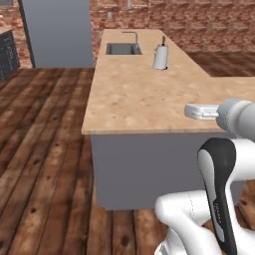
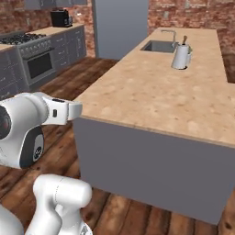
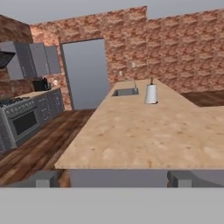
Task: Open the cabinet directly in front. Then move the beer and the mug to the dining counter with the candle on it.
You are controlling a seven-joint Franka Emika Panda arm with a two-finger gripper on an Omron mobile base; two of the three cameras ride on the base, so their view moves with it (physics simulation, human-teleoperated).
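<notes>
Progress: no beer, mug or candle is seen on the counter (image 1: 144,94) faced by the robot, so neither delivery can be judged as made from these pictures; whether the cabinet has been opened cannot be told.
Remaining: by judgement, the beer and the mug are both yet to be set down on the dining counter, and the candle is yet to be found.
End effector (image 3: 114,178): its two dark tips are seen standing wide apart at the near edge of the counter, with nothing between them; it is open and empty.
Counter identity: a long pale wood-grain top on a grey base; whether it is the dining counter cannot be settled, since no candle or stools are seen at it.
On the counter: a sink (image 1: 123,48) with a tap is set at the far end, and a paper towel roll (image 1: 160,57) is stood just beside the sink, on the side nearer the robot.
Task's things: the beer and the mug are not located on or beside the counter.
Right base view adds: a stove (image 2: 27,57) and a coffee machine (image 2: 60,18), placed well apart from the counter across the wooden floor.
Hand view adds: grey wall cabinets (image 3: 33,60) above the stove, far from the counter; their doors look shut, though small.
Left base view adds: the bend of the counter away beyond the paper towel roll.
</notes>
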